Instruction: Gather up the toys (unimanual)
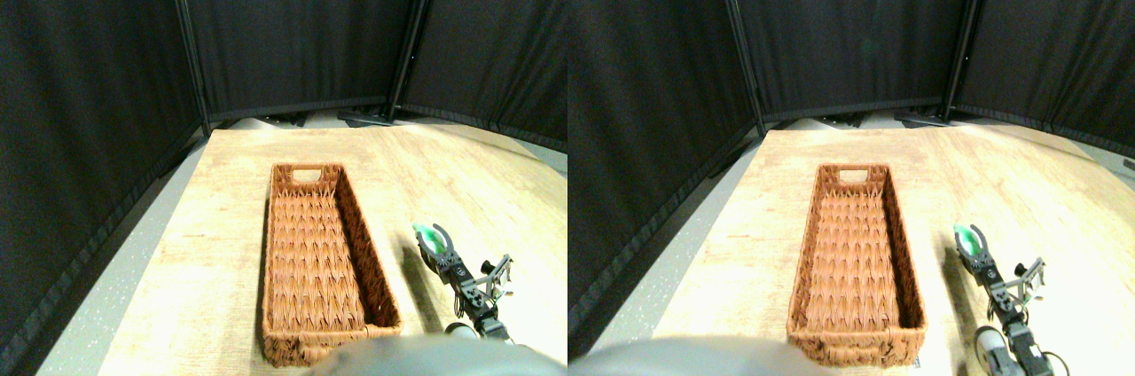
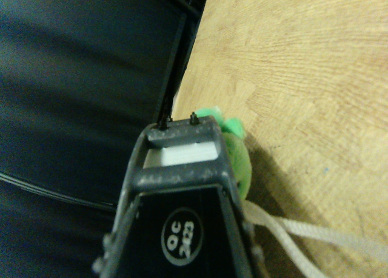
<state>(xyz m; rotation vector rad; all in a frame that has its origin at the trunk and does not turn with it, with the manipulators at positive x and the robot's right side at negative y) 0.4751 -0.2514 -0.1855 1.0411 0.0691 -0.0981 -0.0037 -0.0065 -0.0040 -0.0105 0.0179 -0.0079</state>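
The right gripper [image 1: 432,236] had its fingers closed around one green plush toy [image 1: 431,237] on the table [image 1: 222,216], just to the right of the long wicker basket [image 1: 359,216], which lay empty. The toy looked light, soft and squashy, best pinched across its body, since its white cord loop [image 2: 315,232] trailed loose. Only this one toy and one basket were in view.
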